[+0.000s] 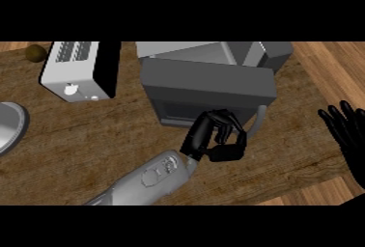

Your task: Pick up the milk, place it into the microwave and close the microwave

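The grey microwave [214, 52] stands at the counter's back middle. Its dark grey door [206, 89], with a dark window and a pale handle [260, 118] at its right side, faces me. My left hand [217, 139] is right at the door's lower front, between the window and the handle, with its fingers curled and nothing visible in them. No milk shows anywhere; the door hides the microwave's inside. My right hand [348, 135] rests open at the right edge, fingers up, apart from everything.
A white and black toaster [75, 70] stands at the back left, with a small brown round thing [35, 52] beyond it. A grey plate [10, 126] lies at the left edge. The counter's front edge runs slantwise at the lower right.
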